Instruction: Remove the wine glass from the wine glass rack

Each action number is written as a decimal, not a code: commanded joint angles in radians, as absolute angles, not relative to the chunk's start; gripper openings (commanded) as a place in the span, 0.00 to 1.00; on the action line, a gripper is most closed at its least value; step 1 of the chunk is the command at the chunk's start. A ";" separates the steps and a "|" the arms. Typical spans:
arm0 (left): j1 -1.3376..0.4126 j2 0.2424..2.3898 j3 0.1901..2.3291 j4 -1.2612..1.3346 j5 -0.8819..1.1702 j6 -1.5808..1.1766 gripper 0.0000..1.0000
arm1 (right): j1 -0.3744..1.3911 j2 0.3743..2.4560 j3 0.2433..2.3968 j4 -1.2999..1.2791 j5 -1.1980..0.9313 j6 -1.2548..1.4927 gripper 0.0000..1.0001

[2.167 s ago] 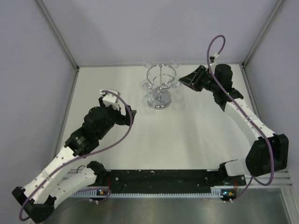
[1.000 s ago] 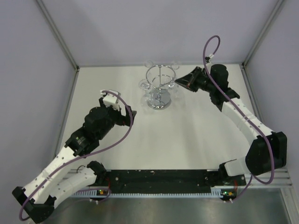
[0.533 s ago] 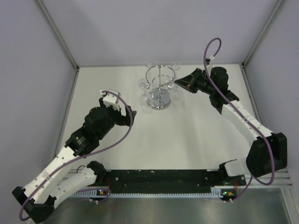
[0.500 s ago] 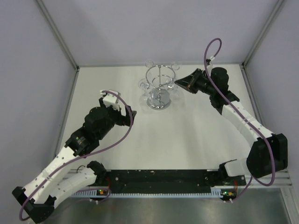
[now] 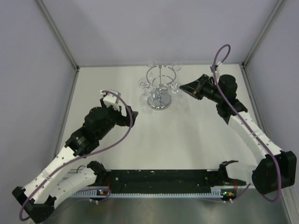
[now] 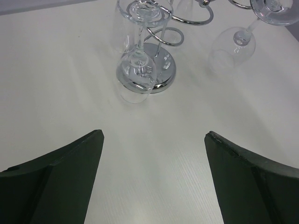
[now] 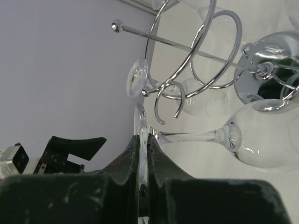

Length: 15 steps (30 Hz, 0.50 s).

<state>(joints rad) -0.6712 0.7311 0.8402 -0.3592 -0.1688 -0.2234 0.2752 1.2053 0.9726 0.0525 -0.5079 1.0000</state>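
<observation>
Wine glass [image 7: 254, 140], clear and long-stemmed, hangs bowl-down in my right gripper [image 7: 141, 136]. The black fingers [image 7: 119, 165] are pinched tight on its thin round foot, which shows edge-on between them, and the stem and bowl reach away toward the rack's base. The glass hangs in the air on the right side of the shiny chrome wire wine glass rack [image 5: 159, 103]. That rack stands near the middle of the far edge of the white table [image 5: 187, 140].

I judge the step in hand to be the draw-out. The foot looks to sit just outside the open end of its wire hook [image 7: 157, 101], though I cannot tell for sure that the stem is free of it. The next move calls for a straight, level pull toward the right edge until the bowl is well apart from the chrome. I hold only the rim of the foot, so any twist could let the glass slip.

Other clear glasses [image 5: 145, 85] hang bowl-down from the remaining loops. One bowl is near mine and could clink, and a snagged stem could tip the slender stand.

My left gripper [image 6: 153, 137] has its jaws spread wide and holds nothing. It hovers over bare table toward the left edge, nearer to the rack than to my bases and out of the way.
</observation>
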 commanded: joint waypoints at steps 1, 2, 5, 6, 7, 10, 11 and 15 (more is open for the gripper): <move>-0.672 0.719 0.856 -0.298 -0.115 -0.271 0.95 | 0.264 1.115 0.968 0.114 -0.554 1.014 0.00; -0.672 0.719 0.864 -0.296 -0.104 -0.285 0.95 | 0.265 1.108 0.962 0.110 -0.561 1.011 0.00; -0.672 0.732 0.896 -0.293 -0.052 -0.324 0.95 | 0.264 1.062 0.953 0.092 -0.587 0.999 0.00; -0.672 0.741 0.908 -0.296 -0.037 -0.345 0.95 | 0.264 1.043 0.954 0.081 -0.600 0.988 0.00; -0.672 0.750 0.925 -0.301 -0.016 -0.371 0.94 | 0.264 1.025 0.954 0.066 -0.612 0.973 0.00; -0.672 0.772 0.975 -0.316 0.066 -0.452 0.91 | 0.265 0.951 0.959 0.005 -0.629 0.905 0.00; -0.672 0.775 0.986 -0.316 0.095 -0.498 0.90 | 0.264 0.918 0.956 0.002 -0.630 0.887 0.00; -0.672 0.790 1.009 -0.302 0.195 -0.647 0.87 | 0.264 0.825 0.977 -0.090 -0.679 0.795 0.00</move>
<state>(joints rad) -0.6712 0.7834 0.9558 -0.3527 0.0616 -0.4667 0.2699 0.9298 0.9348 -0.0841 -0.6048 0.9035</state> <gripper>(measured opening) 0.877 0.028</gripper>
